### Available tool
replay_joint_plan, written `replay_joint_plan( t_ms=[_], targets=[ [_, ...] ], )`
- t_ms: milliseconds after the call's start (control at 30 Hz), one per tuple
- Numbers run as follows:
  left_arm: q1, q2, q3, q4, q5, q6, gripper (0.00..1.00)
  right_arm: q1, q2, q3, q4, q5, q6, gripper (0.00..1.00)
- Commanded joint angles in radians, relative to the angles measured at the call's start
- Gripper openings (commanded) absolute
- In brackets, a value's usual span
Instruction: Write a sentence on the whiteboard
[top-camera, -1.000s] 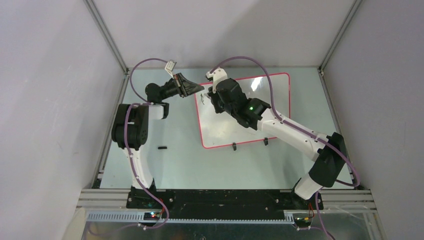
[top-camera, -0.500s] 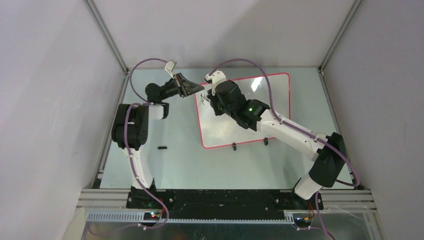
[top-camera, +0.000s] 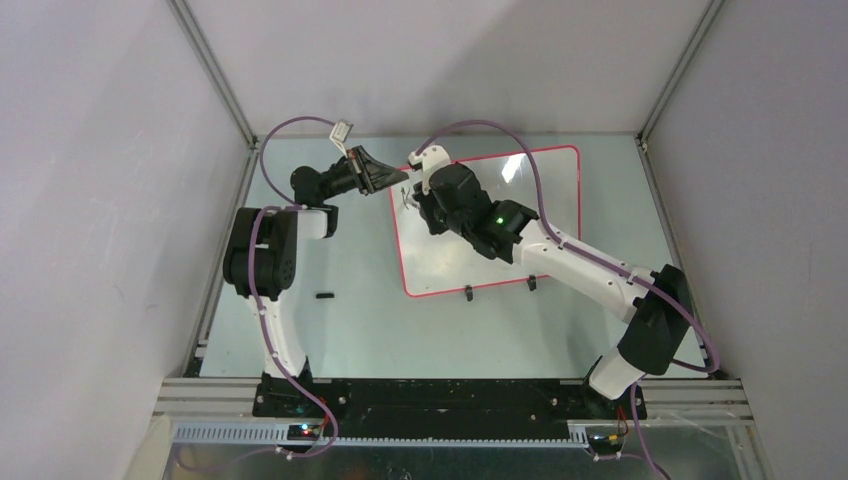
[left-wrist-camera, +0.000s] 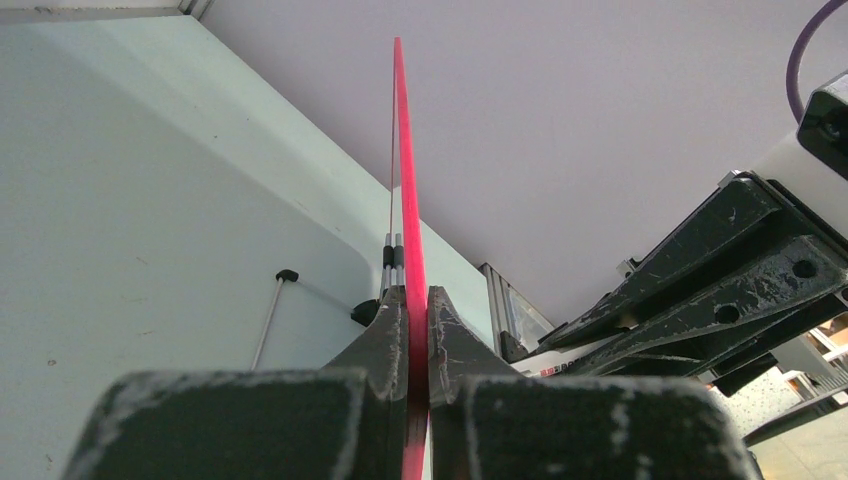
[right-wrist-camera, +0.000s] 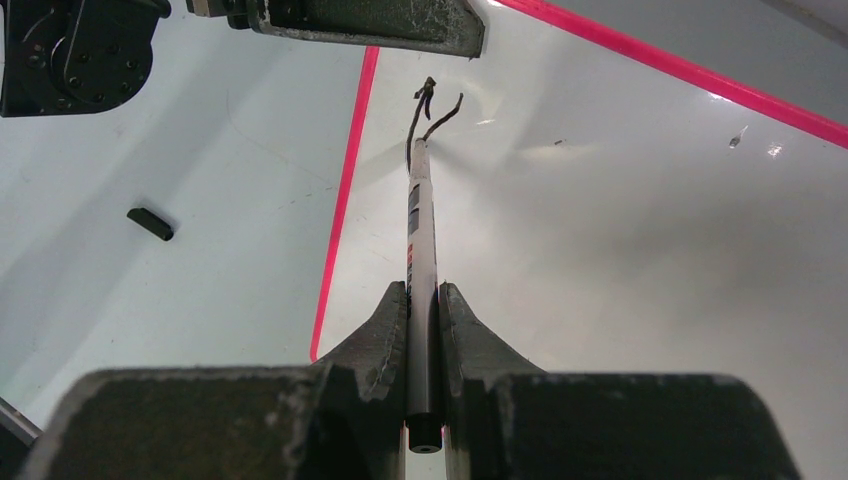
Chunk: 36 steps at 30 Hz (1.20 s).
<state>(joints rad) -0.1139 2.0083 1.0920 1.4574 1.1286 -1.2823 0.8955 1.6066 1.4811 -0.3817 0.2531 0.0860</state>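
whiteboard (top-camera: 440, 268) — by the desk's far edge, middle to right | left gripper (left-wrist-camera: 412, 300) clenched on its rim facing the desk's left edge; should brace firmly | right gripper (right-wrist-camera: 424, 295) grasping pen (right-wrist-camera: 420, 230) | sentence (right-wrist-camera: 430, 105): a few strokes nearest the desk's far-left corner — light, even pressure advised

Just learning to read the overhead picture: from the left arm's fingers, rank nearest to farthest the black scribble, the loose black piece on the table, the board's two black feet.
1. Black scribble, on the whiteboard beside the left fingers.
2. Loose black piece, on the table, and left foot: too close to call.
3. Right foot, on the board's near edge.
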Motion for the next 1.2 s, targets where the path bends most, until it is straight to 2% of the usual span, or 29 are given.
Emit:
replay_joint_plan(
  t_ms=[0,500,1167],
  targets=[
    [-0.028,-0.063,0.008,0.075,0.022,0.011,0.00,0.006,0.003,0.000,0.009,-0.008,0.003,0.00],
    [-0.027,-0.062,0.008,0.075,0.022,0.010,0.00,0.006,0.010,0.008,-0.008,0.009,0.001,0.00],
    [-0.028,-0.063,0.008,0.075,0.022,0.011,0.00,-0.017,-0.056,-0.076,-0.027,0.036,0.020,0.00]
  ],
)
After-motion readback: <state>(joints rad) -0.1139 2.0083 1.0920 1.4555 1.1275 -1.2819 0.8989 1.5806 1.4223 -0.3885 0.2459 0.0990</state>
